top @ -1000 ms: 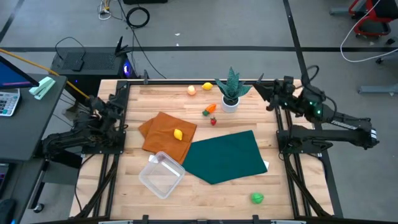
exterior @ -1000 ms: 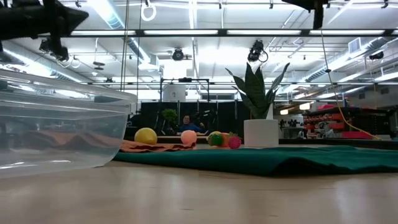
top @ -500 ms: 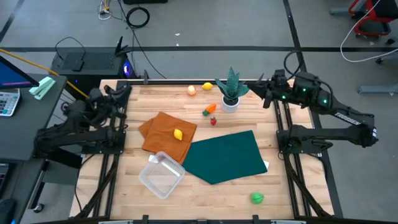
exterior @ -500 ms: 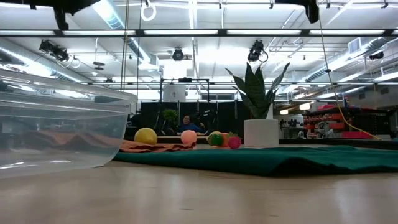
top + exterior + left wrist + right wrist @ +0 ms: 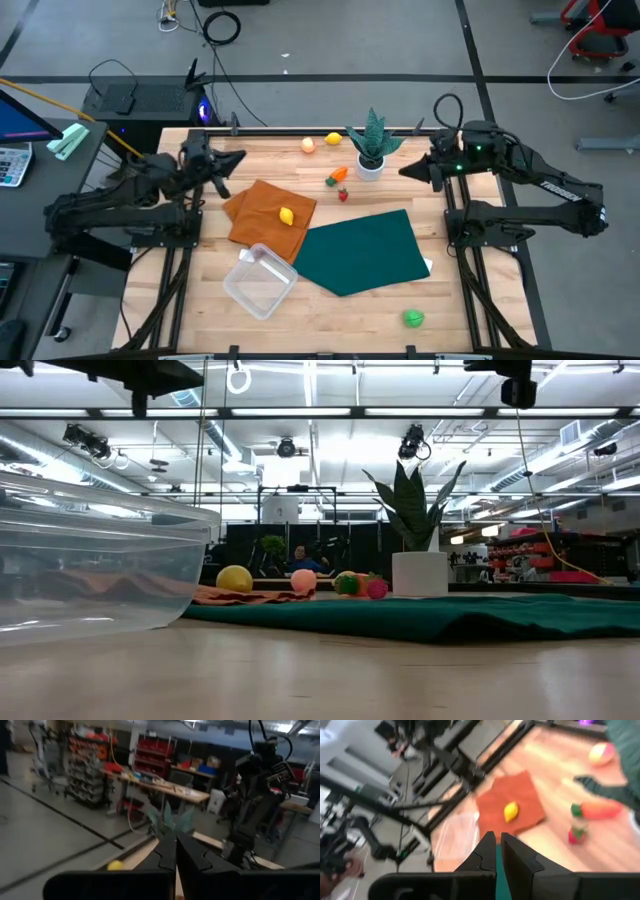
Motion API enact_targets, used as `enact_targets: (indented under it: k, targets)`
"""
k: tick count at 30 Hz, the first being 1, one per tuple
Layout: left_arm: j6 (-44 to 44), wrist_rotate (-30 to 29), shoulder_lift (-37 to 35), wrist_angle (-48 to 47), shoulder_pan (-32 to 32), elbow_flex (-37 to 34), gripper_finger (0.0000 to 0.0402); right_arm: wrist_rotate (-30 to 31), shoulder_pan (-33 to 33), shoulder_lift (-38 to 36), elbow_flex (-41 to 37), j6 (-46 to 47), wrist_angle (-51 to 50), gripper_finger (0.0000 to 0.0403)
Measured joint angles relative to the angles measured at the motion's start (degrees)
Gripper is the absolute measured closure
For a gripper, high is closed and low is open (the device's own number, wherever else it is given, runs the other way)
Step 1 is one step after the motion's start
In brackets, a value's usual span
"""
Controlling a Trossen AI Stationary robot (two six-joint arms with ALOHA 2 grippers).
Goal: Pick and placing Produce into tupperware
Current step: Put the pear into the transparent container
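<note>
The clear tupperware point(image 5: 260, 280) rests on its base at the table's near left, empty; it fills the low view's left point(image 5: 90, 560). A yellow fruit point(image 5: 287, 215) lies on the orange cloth point(image 5: 262, 210). A peach-orange fruit point(image 5: 308, 145) and a yellow one point(image 5: 333, 139) lie at the far edge. An orange carrot point(image 5: 338, 176) and a red strawberry point(image 5: 343, 195) lie near the plant. A green piece point(image 5: 413, 318) lies near right. My left gripper point(image 5: 228, 160) is shut and empty above the table's left edge. My right gripper point(image 5: 405, 170) is shut and empty beside the plant.
A spiky green plant in a white pot point(image 5: 371, 150) stands at the far middle, close to my right gripper. A green cloth point(image 5: 365, 250) lies flat in the middle. Bare wood shows along the near edge between the tupperware and the green piece.
My left gripper has swung from beside the table's left edge and reached toward the table's right, over the edge. My right gripper has moved toward the table's near edge. Nothing on the table has moved.
</note>
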Motion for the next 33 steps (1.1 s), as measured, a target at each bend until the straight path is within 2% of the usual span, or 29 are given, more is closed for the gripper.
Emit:
enact_targets:
  k: [7, 12, 20, 27, 33]
  targets:
    - [-5.7, 1.1, 9.9, -4.7, 0.0, 6.6, 0.0373, -10.1, 0.0, 0.0, 0.0, -7.7, -8.0, 0.0403]
    - [-5.7, 1.1, 16.4, -8.7, 0.0, 13.5, 0.0376, -17.4, 1.6, 0.0, 0.0, -12.6, -19.3, 0.0403]
    - [-8.6, 1.0, 23.2, -18.8, 0.0, 22.6, 0.0385, -16.7, 11.3, -0.6, 0.0, -20.1, -38.0, 0.0403]
    - [-10.3, 1.0, 25.2, -19.0, 0.0, 24.5, 0.0374, -15.6, 18.8, -1.5, 0.0, -24.2, -38.5, 0.0397]
    - [-9.1, 1.0, 25.1, -18.9, 0.0, 24.5, 0.0376, -12.4, 23.9, -0.9, 0.0, -28.9, -35.8, 0.0359]
